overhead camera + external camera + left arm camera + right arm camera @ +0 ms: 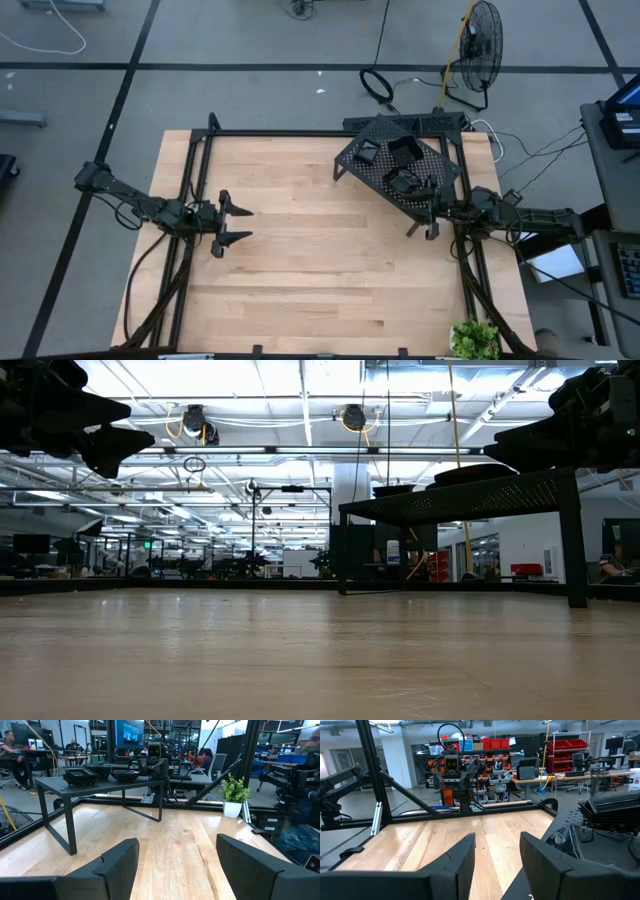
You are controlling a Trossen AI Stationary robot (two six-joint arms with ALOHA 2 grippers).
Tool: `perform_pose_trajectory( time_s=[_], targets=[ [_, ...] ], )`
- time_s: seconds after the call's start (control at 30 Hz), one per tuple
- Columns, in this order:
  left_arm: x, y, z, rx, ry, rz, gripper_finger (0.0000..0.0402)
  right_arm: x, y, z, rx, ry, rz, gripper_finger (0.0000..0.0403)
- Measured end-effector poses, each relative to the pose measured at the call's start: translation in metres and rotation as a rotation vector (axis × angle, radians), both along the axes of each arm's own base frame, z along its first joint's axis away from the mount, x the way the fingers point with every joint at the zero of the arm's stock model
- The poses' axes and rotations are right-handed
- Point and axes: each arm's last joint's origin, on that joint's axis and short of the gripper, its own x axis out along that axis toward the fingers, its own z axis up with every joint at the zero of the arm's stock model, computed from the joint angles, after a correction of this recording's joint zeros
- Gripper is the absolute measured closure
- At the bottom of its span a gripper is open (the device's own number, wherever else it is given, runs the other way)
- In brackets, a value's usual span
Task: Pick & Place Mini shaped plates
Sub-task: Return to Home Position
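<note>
All the mini shaped plates I can see are up on the perforated rack, far right of the table. The high view shows 3 stacks: 1 toward the rack's far-left corner, 1 along its far side, 1 nearer its right edge. The left wrist view shows at least 2 nested piles on the deck; none visible on the bare wood. The left gripper hovers over the left-centre of the table, well apart from the rack, fingers spread, nothing between them. The right gripper is just beside the rack's near-right corner, fingers also apart and empty. Its wrist view shows a leaf-shaped stack close by on the deck. Looks like placing is done and the arms are parking. Handling guess: light, rigid, glossy so slippery, likely to chip if dropped. Best hold is across a raised rim, 1 finger inside and 1 outside, top plate only since they nest.
</note>
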Motion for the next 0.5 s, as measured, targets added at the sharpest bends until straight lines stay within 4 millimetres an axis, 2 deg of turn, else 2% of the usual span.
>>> perform_pose_trajectory(
  time_s=[0.33,0.5],
  targets=[
    [0.0000,0.0000,0.0000,0.000,0.000,0.000,0.0153,0.0000,0.0000,0.0000,0.000,0.000,0.000,0.0257],
    [0.0000,0.0000,0.0000,0.000,0.000,0.000,0.0148,0.0000,0.0000,0.0000,0.000,0.000,0.000,0.0257]
  ],
)
